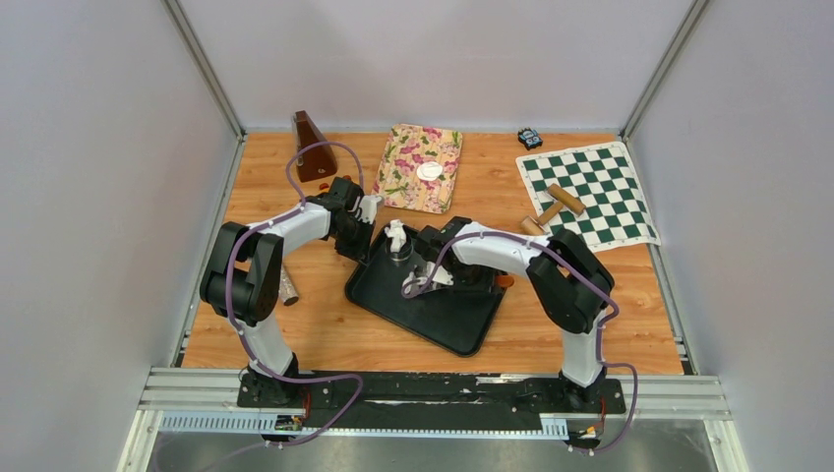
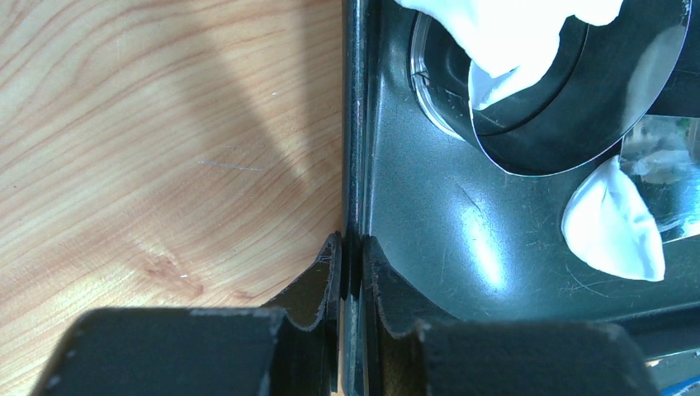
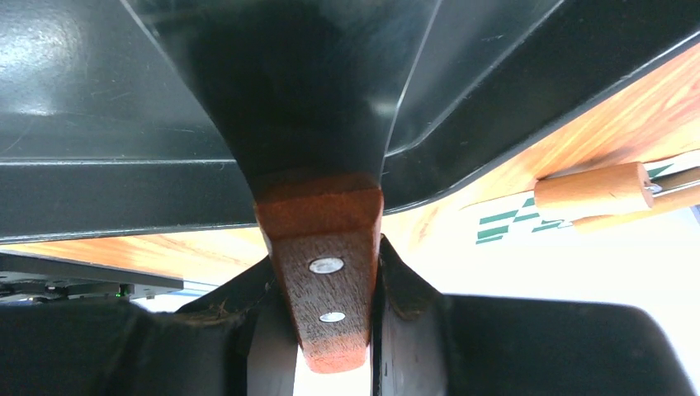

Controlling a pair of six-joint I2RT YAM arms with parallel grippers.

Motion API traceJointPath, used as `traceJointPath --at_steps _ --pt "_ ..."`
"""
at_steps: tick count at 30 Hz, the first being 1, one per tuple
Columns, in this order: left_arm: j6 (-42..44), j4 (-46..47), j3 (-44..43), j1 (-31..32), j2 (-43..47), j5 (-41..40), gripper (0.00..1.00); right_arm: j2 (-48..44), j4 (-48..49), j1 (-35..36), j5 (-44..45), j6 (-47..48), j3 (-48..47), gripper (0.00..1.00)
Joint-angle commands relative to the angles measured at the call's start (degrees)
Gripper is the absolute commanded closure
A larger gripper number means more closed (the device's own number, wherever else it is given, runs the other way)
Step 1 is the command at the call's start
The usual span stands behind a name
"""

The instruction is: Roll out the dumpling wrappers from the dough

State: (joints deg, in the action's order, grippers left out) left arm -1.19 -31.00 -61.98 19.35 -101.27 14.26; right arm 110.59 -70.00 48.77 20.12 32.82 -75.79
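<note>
Left gripper is pinching the edge of the black tray. Right gripper is clamping a wooden scraper handle, with its blade hanging over the tray. Dough scrap and ring cutter are sitting inside. One dumpling wrapper is lying far back on the floral cloth. Risk: the rim pinch is looking thin, so a hard scrape could be skidding the tray, or sticky dough could be tearing.

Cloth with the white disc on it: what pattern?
The cloth is floral, pink and green on cream; top external view.
</note>
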Motion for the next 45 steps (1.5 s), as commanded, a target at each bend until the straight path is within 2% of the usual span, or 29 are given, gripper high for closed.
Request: traceJointPath --at_steps 1,5,9,17,27,28,29,31,35,40,43,45 --pt "-0.2 0.6 1.2 0.2 -0.2 -2.1 1.00 -1.0 4.1 1.5 3.4 -1.9 0.5 1.00" --pt "-0.2 0.5 1.2 0.2 -0.2 -2.0 1.00 -1.7 6.0 1.6 3.7 -2.5 2.2 1.00" --pt "-0.2 0.6 1.4 0.2 0.1 -2.1 1.00 -4.0 5.3 1.8 6.6 -2.6 5.1 1.00" --pt "-0.2 0.7 1.3 0.2 -0.2 -2.4 1.00 -8.6 3.8 1.4 6.5 -2.7 9.8 1.00" --pt "0.4 0.6 0.9 0.2 1.3 -3.1 1.00 -4.0 1.6 1.2 6.7 -2.7 3.5 1.00" --pt "0.5 0.6 0.9 0.2 1.7 -3.0 0.98 -3.8 1.5 1.2 6.7 -2.7 2.9 1.00" --pt "0.5 0.5 0.9 0.2 2.5 -2.8 0.87 -3.9 1.5 1.1 6.6 -2.7 2.4 1.00" --pt "0.6 0.7 1.1 0.2 3.7 -2.5 0.75 -4.0 1.5 0.9 6.4 -2.6 2.3 1.00" --pt "0.5 1.0 1.4 0.2 4.2 -1.8 0.64 -4.0 1.2 0.7 6.4 -2.9 2.8 1.00" --pt "0.5 1.0 1.3 0.2 4.5 -0.5 0.60 -4.3 0.7 0.7 6.5 -2.8 4.1 1.00" --pt "0.4 1.3 1.6 0.2 5.1 0.6 0.62 -3.4 0.5 0.5 6.5 -2.8 4.4 1.00" --pt "0.5 1.2 1.4 0.2 5.3 0.8 0.57 -2.8 0.2 0.4 6.3 -2.8 3.7 1.00"
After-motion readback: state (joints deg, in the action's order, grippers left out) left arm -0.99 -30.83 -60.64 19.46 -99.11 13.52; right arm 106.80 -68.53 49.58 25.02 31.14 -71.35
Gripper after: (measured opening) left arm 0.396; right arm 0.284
